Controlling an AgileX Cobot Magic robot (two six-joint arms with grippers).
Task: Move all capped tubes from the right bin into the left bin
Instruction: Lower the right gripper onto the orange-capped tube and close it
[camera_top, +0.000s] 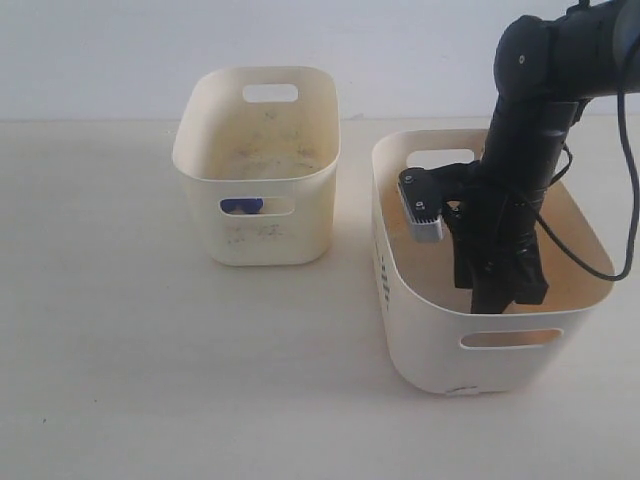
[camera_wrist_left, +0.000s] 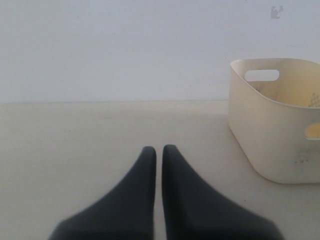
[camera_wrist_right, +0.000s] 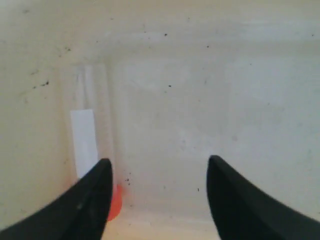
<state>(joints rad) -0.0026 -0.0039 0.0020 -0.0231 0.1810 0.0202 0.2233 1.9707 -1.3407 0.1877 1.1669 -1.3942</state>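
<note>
the right gripper (camera_wrist_right: 160, 162) is low inside the right bin (camera_top: 420, 340), at the lower right of the exterior view. its fingers are spread wide, probably to take the orange-capped tube (camera_wrist_right: 90, 135) lying on the floor just beside one finger. the left gripper (camera_wrist_left: 159, 148), fingers pressed together and holding nothing, is idle near the left bin (camera_wrist_left: 265, 135).

no text, brand or number can be read in any view. the larger, wider cream plastic tub (camera_top: 430, 345) carries a column of small dark marks down its outer side wall in the exterior view, too small to make out as letters. the smaller, narrower cream plastic tub (camera_top: 275, 238) shows faint grey smudges on its front wall, not legible. the thin clear tube with an orange-red cap (camera_wrist_right: 92, 135) bears a white strip label, blurred and apparently blank.
</note>
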